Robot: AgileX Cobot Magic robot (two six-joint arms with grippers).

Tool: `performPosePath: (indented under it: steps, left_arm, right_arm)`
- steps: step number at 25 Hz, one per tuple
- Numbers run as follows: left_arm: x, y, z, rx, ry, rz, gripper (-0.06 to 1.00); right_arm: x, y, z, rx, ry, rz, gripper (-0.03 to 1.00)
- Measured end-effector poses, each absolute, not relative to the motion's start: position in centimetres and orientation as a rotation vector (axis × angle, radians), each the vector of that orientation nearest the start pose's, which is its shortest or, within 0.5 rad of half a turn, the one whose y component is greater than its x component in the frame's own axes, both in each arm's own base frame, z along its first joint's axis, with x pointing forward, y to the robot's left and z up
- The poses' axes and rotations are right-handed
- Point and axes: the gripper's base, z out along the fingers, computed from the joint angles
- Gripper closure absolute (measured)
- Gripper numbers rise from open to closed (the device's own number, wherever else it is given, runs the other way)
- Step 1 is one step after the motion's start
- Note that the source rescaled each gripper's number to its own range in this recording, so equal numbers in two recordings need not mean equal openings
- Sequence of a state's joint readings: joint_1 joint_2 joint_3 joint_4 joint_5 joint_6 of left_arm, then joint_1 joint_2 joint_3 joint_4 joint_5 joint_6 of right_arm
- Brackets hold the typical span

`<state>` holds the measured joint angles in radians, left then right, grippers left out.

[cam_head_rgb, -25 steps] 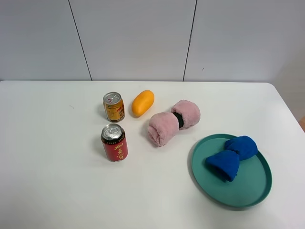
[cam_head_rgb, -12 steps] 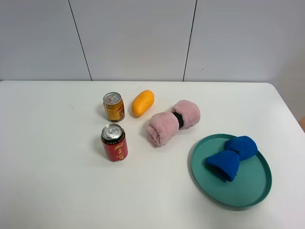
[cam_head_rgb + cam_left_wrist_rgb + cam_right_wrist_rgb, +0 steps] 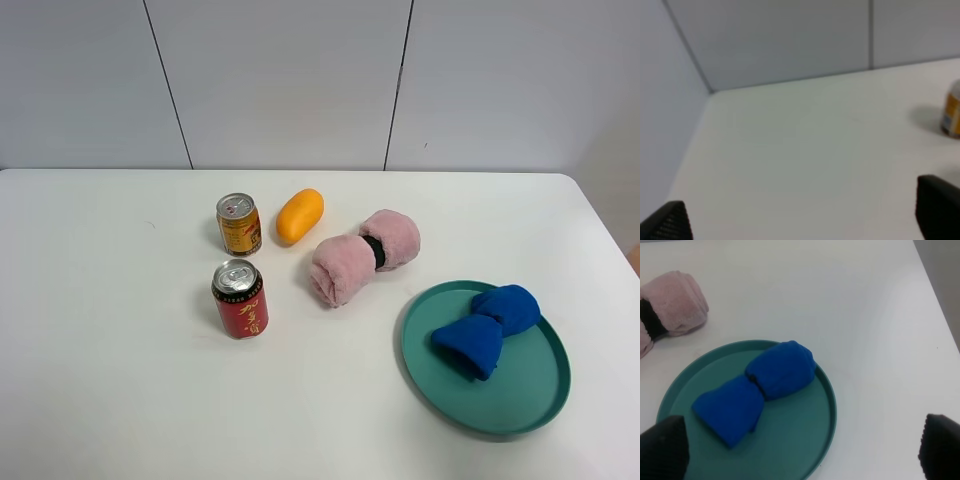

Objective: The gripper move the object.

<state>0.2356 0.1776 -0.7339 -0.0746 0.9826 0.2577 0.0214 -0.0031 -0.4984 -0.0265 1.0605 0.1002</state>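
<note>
The bright blue fabric roll (image 3: 487,327), pinched in the middle, lies on a teal plate (image 3: 520,400) at the front right of the white table. Neither gripper shows in the exterior high view. In the right wrist view the blue roll (image 3: 760,387) lies on the plate (image 3: 827,405). My right gripper (image 3: 801,447) is open and empty above the plate, with its dark fingertips (image 3: 662,447) wide apart and clear of the roll. My left gripper (image 3: 802,220) is open and empty over bare table at the far left.
A pink plush roll with a black band (image 3: 362,256) lies just behind and to the left of the plate. An orange oval object (image 3: 300,215), a gold can (image 3: 239,223) and a red can (image 3: 239,298) stand near the table's middle. The gold can also shows in the left wrist view (image 3: 952,116).
</note>
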Motion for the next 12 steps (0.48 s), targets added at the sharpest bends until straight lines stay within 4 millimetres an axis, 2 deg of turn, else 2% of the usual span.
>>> performPosePath:
  steps: [2, 12]
  left_arm:
    - [0.63, -0.70, 34.03, 0.084, 1.925, 0.159, -0.05]
    - [0.37, -0.88, 33.59, 0.235, 1.934, -0.057, -0.05]
  right_arm:
    - [-0.51, -0.22, 27.68, 0.082, 2.041, 0.044, -0.03]
    - [-0.51, -0.22, 27.68, 0.082, 2.041, 0.044, -0.03]
